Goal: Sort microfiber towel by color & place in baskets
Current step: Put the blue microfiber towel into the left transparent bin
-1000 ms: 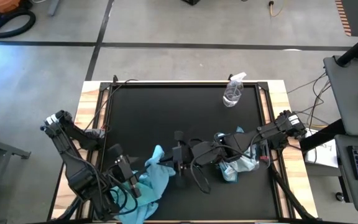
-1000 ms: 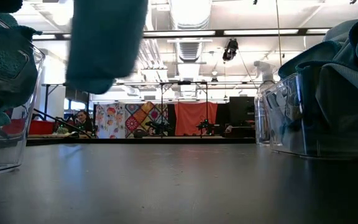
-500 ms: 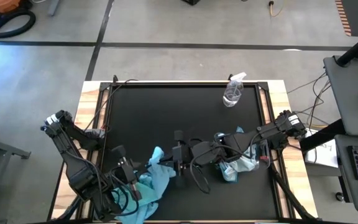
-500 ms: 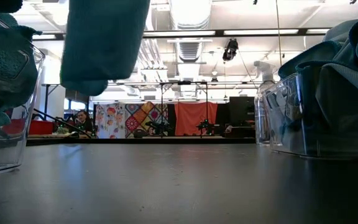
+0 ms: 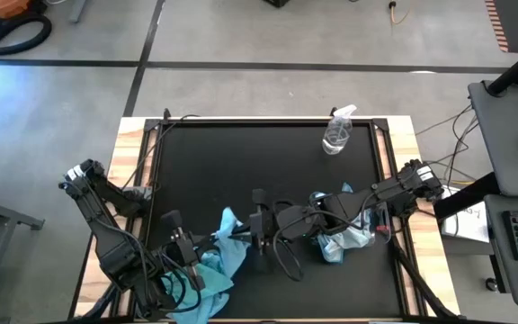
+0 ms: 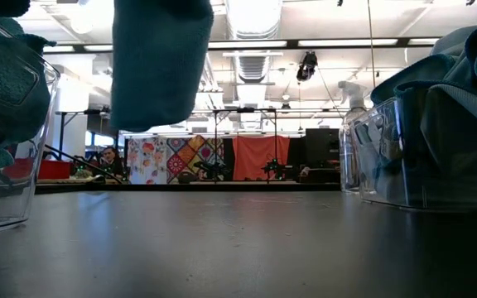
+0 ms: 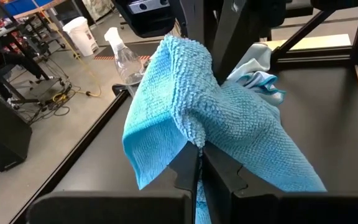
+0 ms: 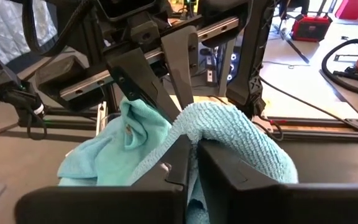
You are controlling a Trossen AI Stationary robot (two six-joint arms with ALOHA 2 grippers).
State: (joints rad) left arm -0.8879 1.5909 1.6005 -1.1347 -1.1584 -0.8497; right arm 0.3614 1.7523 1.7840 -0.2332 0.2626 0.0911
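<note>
A bright turquoise microfiber towel (image 5: 229,241) hangs in the air between my two grippers near the table's front middle. My left gripper (image 5: 210,247) comes at it from the left and my right gripper (image 5: 245,238) from the right; both are shut on it. The low view shows its lower end (image 6: 157,99) clear of the table. One clear basket (image 6: 11,211) at the front left holds turquoise towels (image 6: 2,91). The other basket (image 6: 387,165) at the right holds paler light blue towels (image 5: 349,236). My left gripper pinches a bunched fold of the turquoise towel (image 7: 194,138) between its two fingers, coming nearly level from the table's left. Cloth drapes slack on both sides of the fingers, off the table. My right gripper pinches another fold of the same towel (image 8: 199,134) between its two fingers, coming nearly level from the table's right. The cloth arches over the fingertips and hangs down, clear of the table.
A small clear spray bottle (image 5: 337,133) stands at the far right of the black tabletop (image 5: 241,162). Cables run along the right arm (image 5: 367,202). The wooden table border (image 5: 133,162) frames the black surface.
My left gripper has shut on the turquoise towel that my right gripper holds up. The towel's hanging lower end has swung toward the table's right and bunched closer together. Both arms have stayed in place.
</note>
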